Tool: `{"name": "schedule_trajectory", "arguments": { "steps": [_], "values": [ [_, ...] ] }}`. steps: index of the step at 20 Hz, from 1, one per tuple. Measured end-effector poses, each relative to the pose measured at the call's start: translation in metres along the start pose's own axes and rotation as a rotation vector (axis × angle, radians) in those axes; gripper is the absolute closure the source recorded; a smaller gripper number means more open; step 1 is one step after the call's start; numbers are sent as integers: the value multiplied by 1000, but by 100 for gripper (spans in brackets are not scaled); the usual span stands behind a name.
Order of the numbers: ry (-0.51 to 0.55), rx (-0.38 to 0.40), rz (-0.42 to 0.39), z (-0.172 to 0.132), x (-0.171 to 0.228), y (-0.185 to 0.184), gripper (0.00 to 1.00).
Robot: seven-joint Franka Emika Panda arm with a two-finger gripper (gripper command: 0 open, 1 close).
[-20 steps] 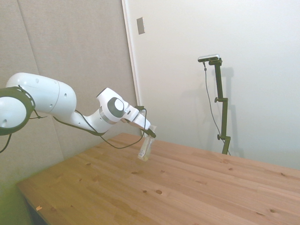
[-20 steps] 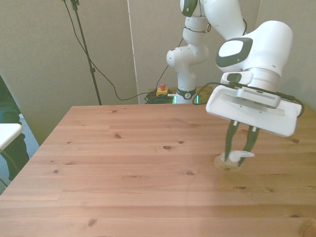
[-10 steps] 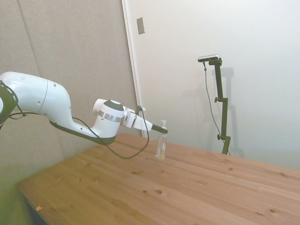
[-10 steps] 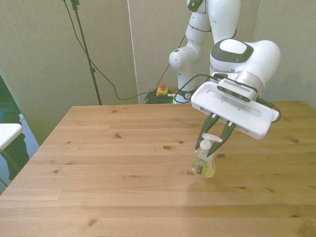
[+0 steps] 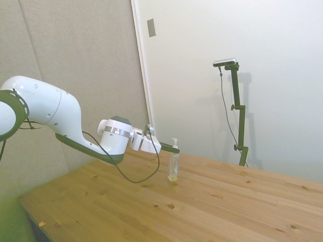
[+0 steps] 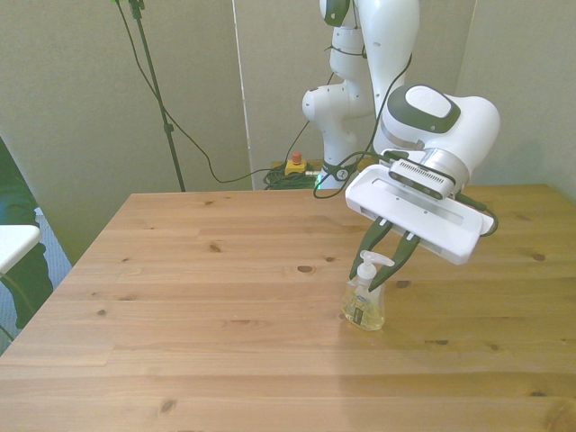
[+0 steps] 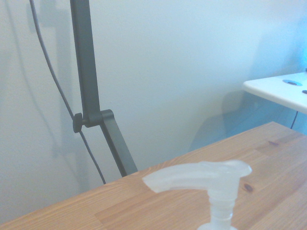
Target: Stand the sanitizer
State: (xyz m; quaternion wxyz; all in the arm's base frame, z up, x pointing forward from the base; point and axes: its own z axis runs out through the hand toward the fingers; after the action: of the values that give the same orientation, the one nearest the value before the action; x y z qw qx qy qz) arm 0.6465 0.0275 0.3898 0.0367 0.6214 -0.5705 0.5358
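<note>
The sanitizer (image 6: 364,304) is a small clear pump bottle with pale yellowish liquid. It stands upright with its base on the wooden table (image 6: 198,297), right of centre in the front view. In the side view the sanitizer (image 5: 173,169) stands near the table's far side. My gripper (image 6: 375,268) reaches in level from behind, and its dark fingers sit on either side of the bottle's neck just under the white pump, shut on it. In the side view the gripper (image 5: 174,149) meets the bottle at pump height. The wrist view shows the white pump nozzle (image 7: 201,175) close up.
A white surface (image 6: 13,243) pokes in at the front view's left edge, off the table. Cables and a red button (image 6: 294,165) lie on a raised surface behind the table. Bare wood surrounds the bottle on all sides.
The bottle went from tilted and off the table to upright with its base on the wood. The gripper carried it toward the front view's left at about the same height.
</note>
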Motion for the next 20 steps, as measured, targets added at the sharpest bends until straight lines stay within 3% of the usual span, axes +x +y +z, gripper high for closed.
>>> {"name": "schedule_trajectory", "arguments": {
  "steps": [9, 10, 20],
  "values": [
    [28, 30, -10, -8, -12, 4, 100],
    [25, 30, -10, -9, -13, 4, 0],
    [10, 31, -16, -16, -16, 7, 0]
  ]
}}
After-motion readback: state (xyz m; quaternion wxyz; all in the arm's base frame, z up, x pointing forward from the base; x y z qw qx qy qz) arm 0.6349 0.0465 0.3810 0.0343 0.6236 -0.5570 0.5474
